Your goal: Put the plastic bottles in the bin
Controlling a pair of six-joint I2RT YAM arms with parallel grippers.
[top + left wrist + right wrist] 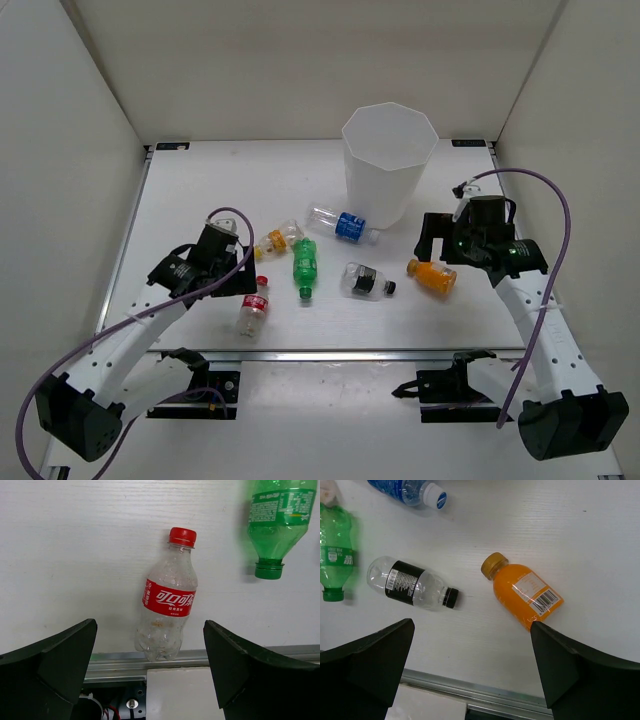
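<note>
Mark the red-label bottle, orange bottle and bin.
red-label bottle (168, 598), left wrist view, on its red label.
orange bottle (514, 593), right wrist view, on its orange body.
bin (380, 195), top external view, on its outer wall.

— What colour is the bin (388, 195)?
— Translucent white, and the table (190, 200) is white too.
— The bottle near the left?
— The red-label bottle (166, 605) is clear, with a red cap and white script on its red band.
— To its right?
— The green bottle (304, 264) is green all over, cap included.
— Far right?
— The orange bottle (526, 594) has a gold cap and a white barcode patch. Left of it, the black-label bottle (412, 584) is clear with a black cap. Farther off, the blue-label bottle (349, 226) is clear with a white cap.
</note>
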